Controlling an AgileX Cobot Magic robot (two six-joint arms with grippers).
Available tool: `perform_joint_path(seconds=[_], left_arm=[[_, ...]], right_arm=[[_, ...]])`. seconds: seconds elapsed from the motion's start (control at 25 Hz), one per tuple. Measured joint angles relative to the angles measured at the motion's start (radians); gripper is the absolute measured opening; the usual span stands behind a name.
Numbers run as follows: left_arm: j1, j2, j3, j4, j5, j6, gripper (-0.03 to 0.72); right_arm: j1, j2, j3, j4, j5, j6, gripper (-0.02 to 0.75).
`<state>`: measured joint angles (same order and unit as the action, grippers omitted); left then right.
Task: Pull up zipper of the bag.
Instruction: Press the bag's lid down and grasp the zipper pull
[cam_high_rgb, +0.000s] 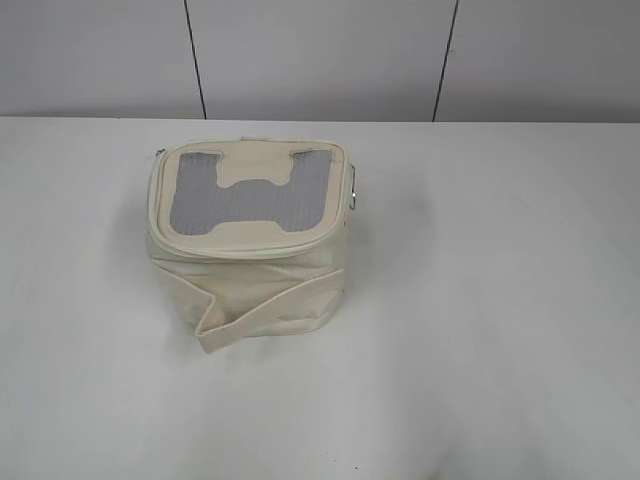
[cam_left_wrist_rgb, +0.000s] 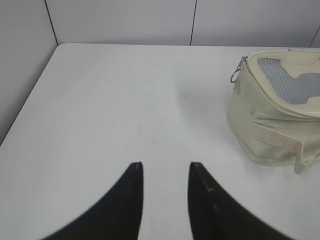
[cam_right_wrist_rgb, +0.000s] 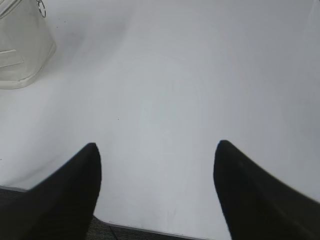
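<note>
The cream-white bag stands upright left of the table's middle, grey mesh top panel up, wide strap across its front. The zipper runs round the top rim, with a metal pull at the right side. In the left wrist view the bag is at the right, with a silver ring pull hanging at its far left corner. In the right wrist view the bag sits at the top left with a ring pull. My left gripper is open and empty over bare table. My right gripper is wide open and empty near the table's front edge. Neither gripper shows in the exterior view.
The white table ends at a grey panelled wall behind. Its left edge shows in the left wrist view and its front edge in the right wrist view.
</note>
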<state>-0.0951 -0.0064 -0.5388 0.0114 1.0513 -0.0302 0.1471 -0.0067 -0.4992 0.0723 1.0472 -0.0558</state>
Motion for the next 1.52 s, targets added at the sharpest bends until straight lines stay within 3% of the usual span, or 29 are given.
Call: perform_joint_path(seconds=[0.48,0.64,0.96,1.12,1.32,1.52], left_arm=[[0.000,0.000,0.000,0.000,0.000,0.000,0.240],[0.000,0.000,0.000,0.000,0.000,0.000,0.240],[0.000,0.000,0.000,0.000,0.000,0.000,0.240],[0.000,0.000,0.000,0.000,0.000,0.000,0.240],[0.000,0.000,0.000,0.000,0.000,0.000,0.240],[0.000,0.000,0.000,0.000,-0.001,0.000,0.239]], right_arm=[[0.000,0.032,-0.011,0.045,-0.022,-0.006,0.548],[0.000,0.181,-0.026,0.191,-0.105,-0.116,0.548],[0.000,0.749,-0.152,0.725,-0.328,-0.706,0.548],[0.041,1.115,-0.338,0.879,-0.336,-0.911,0.548],[0.185,1.583,-0.730,0.890,-0.314,-0.962,0.548],[0.261,1.985,-1.180,0.889,-0.156,-0.972,0.548]])
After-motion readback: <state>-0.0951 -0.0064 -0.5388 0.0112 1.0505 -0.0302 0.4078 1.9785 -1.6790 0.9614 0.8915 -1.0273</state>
